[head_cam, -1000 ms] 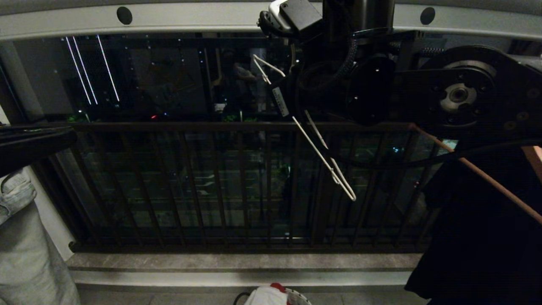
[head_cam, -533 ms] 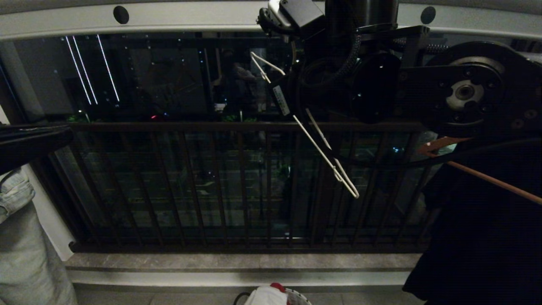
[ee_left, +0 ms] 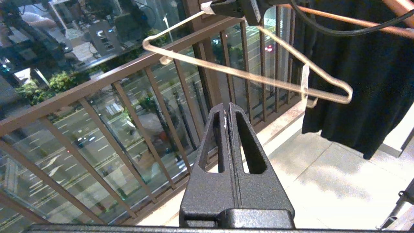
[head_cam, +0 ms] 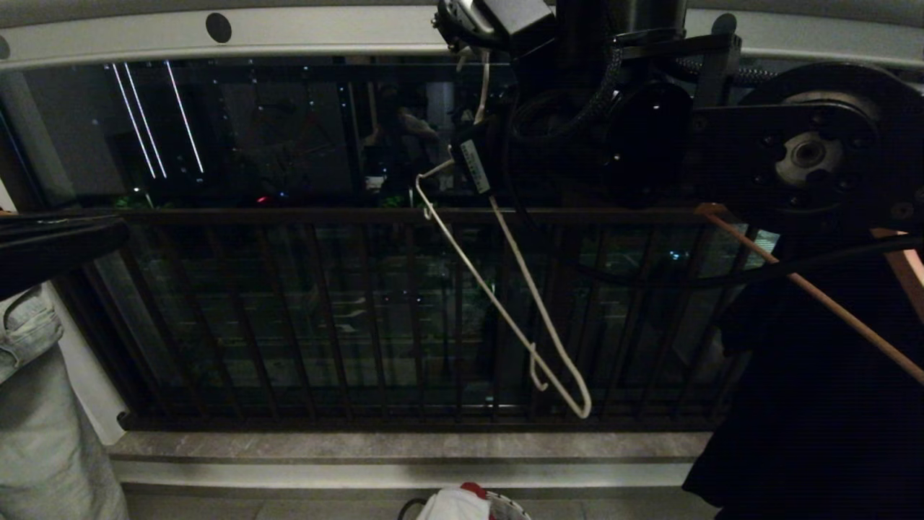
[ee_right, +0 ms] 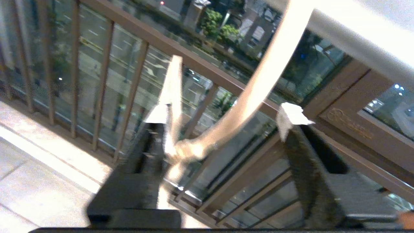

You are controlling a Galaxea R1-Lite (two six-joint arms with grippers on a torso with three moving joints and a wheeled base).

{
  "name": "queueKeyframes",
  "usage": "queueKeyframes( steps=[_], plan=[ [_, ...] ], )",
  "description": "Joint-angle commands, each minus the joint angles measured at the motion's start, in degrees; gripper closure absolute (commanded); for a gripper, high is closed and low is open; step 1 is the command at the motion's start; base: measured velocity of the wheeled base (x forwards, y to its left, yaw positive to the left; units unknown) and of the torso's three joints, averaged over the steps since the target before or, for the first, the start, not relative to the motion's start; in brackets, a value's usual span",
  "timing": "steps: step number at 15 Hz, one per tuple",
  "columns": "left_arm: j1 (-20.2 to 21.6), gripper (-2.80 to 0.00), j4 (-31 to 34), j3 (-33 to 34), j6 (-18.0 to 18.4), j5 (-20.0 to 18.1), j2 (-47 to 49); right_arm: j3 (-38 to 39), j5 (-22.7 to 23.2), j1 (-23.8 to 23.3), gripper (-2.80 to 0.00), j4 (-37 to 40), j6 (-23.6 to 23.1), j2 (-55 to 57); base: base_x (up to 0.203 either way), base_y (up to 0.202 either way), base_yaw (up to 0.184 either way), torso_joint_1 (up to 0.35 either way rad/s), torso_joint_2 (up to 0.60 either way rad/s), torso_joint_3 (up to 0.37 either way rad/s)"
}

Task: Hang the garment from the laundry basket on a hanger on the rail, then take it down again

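Observation:
The thin white wire hanger (head_cam: 498, 308) dangles slanted below the pale grey rail (head_cam: 325, 32). Its neck rises behind my right gripper, so where its hook sits is hidden in the head view. My right gripper (ee_right: 226, 111) stands open just under the rail (ee_right: 355, 35). The hanger's twisted neck (ee_right: 184, 150) lies loose between the fingers, close to one of them. My left gripper (ee_left: 227, 108) is shut and empty, parked low at the left, with the hanger (ee_left: 245, 76) ahead of it. The white garment (head_cam: 444, 505) lies in the laundry basket (head_cam: 509, 511) at the bottom edge.
A dark balcony railing (head_cam: 325, 215) with vertical bars runs behind the hanger, above a stone ledge (head_cam: 404, 448). A black garment (head_cam: 816, 404) on a brown wooden hanger (head_cam: 816, 292) hangs at the right. Pale denim (head_cam: 43, 426) hangs at the left. A red cloth (head_cam: 473, 490) shows in the basket.
My right gripper has opened and let go of the hanger. The hanger has dropped and swung down, and now hangs lower and steeper. My left arm has stayed still.

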Motion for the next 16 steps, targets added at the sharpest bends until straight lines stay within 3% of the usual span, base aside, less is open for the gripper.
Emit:
queueKeyframes(
  steps=[1, 4, 8, 16],
  plan=[
    [0.00, 0.00, 0.04, 0.31, 0.06, -0.03, 0.23, 0.54, -0.32, 1.28, -2.80, -0.03, 0.03, -1.64, 0.000, 0.000, 0.000, 0.000, 0.00, 0.000],
    [0.09, 0.00, 0.04, 0.23, 0.05, -0.03, -0.13, 3.79, -1.17, 3.11, -2.80, -0.04, 1.93, -4.84, 0.000, 0.000, 0.000, 0.000, 0.00, 0.000],
    [0.18, 0.00, 0.03, -0.23, -0.12, 0.15, -0.13, 13.71, -1.42, 4.79, -2.80, -0.07, 7.27, -14.58, 0.000, 0.000, 0.000, 0.000, 0.00, 0.000],
    [0.18, 0.00, 0.04, -0.05, -0.29, 0.33, 2.71, 28.85, -0.53, 8.13, -2.80, -0.04, 8.12, -32.20, 0.000, 0.000, 0.000, 0.000, 0.00, 0.000]
  ],
)
